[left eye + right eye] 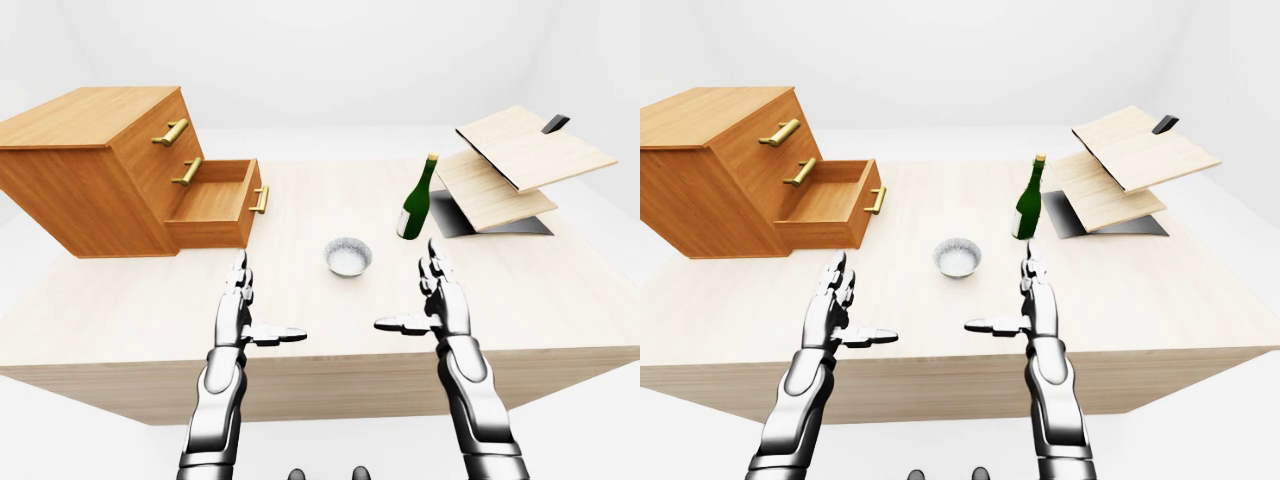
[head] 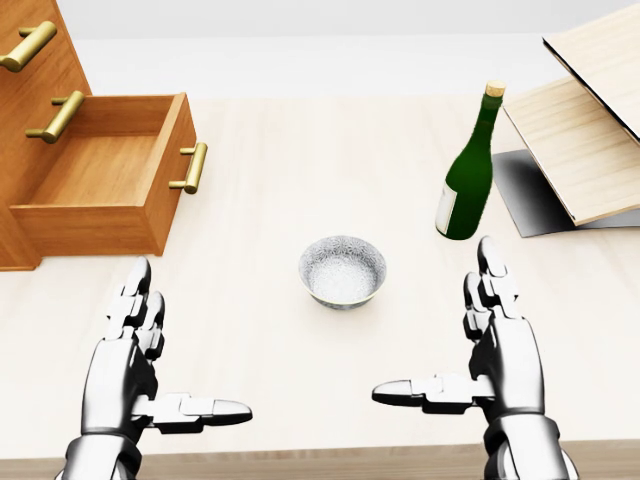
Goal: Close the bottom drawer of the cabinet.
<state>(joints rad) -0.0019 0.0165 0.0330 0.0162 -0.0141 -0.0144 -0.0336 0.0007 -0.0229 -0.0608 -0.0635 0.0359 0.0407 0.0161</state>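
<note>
A wooden cabinet (image 1: 90, 165) stands at the left of the table. Its bottom drawer (image 2: 105, 185) is pulled open and empty, with a brass handle (image 2: 190, 167) on its face. The two upper drawers are shut. My left hand (image 2: 150, 375) is open, fingers flat, near the bottom left of the head view, below the drawer and apart from it. My right hand (image 2: 470, 345) is open too, at the bottom right, below a green bottle.
A grey bowl (image 2: 342, 270) sits mid-table between my hands. A green wine bottle (image 2: 467, 175) stands upright at the right. Tilted wooden boards (image 1: 520, 165) on a dark stand lie at the far right. The table's near edge (image 1: 330, 385) runs just under my wrists.
</note>
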